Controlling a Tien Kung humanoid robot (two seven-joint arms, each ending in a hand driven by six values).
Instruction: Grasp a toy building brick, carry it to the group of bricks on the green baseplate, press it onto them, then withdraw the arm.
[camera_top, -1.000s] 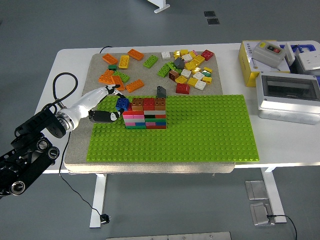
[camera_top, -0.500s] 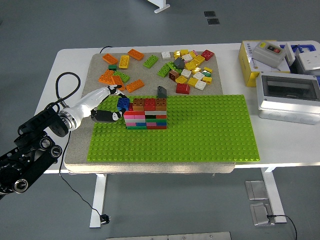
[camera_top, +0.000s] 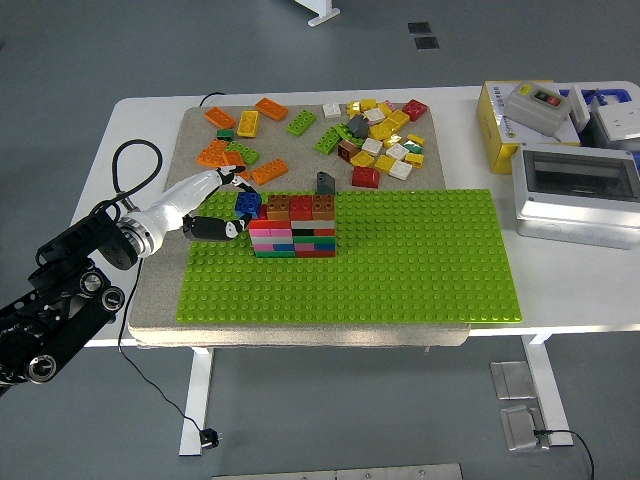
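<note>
The left robot hand (camera_top: 215, 205) grips a blue brick (camera_top: 247, 204) right at the top left corner of the brick stack (camera_top: 293, 227) on the green baseplate (camera_top: 400, 260), so it's the placing step: line it up, then press down squarely.

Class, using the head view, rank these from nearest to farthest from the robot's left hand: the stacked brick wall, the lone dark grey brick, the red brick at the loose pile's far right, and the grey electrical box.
1. Stacked brick wall, just right of the left hand.
2. Dark grey brick, behind the wall.
3. Red brick, far side of the pile.
4. Grey electrical box, at the table's right edge.
</note>
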